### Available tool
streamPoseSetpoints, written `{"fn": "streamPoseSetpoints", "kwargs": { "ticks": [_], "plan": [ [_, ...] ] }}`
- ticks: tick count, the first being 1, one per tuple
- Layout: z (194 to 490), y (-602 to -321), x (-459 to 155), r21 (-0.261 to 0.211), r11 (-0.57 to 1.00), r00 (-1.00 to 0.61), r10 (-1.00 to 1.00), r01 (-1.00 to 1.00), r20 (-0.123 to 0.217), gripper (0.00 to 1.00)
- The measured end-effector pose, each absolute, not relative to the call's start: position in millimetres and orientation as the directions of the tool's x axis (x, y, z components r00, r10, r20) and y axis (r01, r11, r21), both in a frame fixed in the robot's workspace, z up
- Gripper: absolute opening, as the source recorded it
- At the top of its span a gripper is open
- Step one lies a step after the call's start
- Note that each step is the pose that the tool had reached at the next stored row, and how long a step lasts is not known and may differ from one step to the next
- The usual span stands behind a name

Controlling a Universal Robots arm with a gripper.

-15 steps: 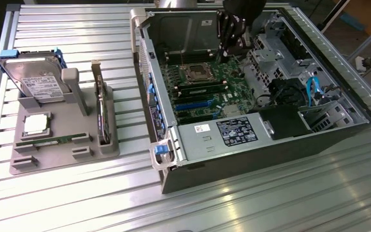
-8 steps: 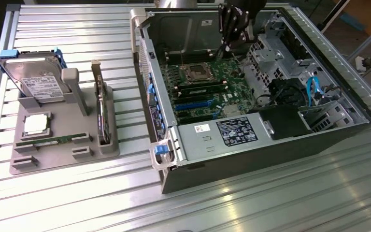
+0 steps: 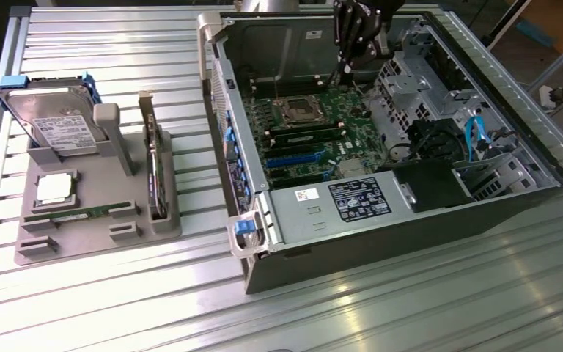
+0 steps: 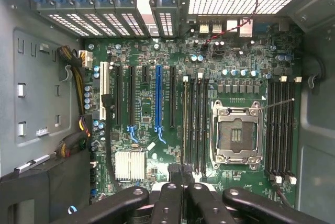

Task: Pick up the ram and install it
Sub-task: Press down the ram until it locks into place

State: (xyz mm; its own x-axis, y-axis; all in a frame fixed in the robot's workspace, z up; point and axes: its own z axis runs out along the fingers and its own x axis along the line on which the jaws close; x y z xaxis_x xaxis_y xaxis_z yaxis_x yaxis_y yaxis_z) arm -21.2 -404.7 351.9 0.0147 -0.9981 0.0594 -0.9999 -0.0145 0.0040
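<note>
Tool (image 3: pixel 345 70) fingers are clenched together with nothing between them, hanging inside the open computer case (image 3: pixel 516 158) above the motherboard (image 3: pixel 306 139), just beside the empty processor socket (image 3: pixel 296 111). In the wrist view the tool (image 4: pixel 182 174) sits over the memory slots (image 4: pixel 194 122) next to that socket (image 4: pixel 236 137). Outside the case, toward the exterior view's left, a grey holder tray (image 3: pixel 96 235) rests on the desk (image 3: pixel 409 308). The ram (image 3: pixel 71 215) stands on its long edge in the tray's slot, far from the case, below the silver processor chip (image 3: pixel 55 188). A hard drive (image 3: pixel 55 121) and a dark expansion card (image 3: pixel 155 172) stand upright in the same tray.
</note>
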Motion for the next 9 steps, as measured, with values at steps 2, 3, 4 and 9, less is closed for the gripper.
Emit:
{"fn": "streamPoseSetpoints", "kwargs": {
  "ticks": [2,3,4,9],
  "plan": [
    [351.8,-404.7,-21.2,0.004,-0.014,0.015,-0.998,-1.0,0.059,0.11],
    [351.8,-404.7,-21.2,0.004,-0.014,0.015,-0.998,-1.0,0.059,0.11],
    [351.9,-404.7,-21.2,0.004,-0.014,0.015,-0.998,-1.0,0.059,0.11],
    [351.9,-404.7,-21.2,0.004,-0.014,0.015,-0.998,-1.0,0.059,0.11]
  ]
}}
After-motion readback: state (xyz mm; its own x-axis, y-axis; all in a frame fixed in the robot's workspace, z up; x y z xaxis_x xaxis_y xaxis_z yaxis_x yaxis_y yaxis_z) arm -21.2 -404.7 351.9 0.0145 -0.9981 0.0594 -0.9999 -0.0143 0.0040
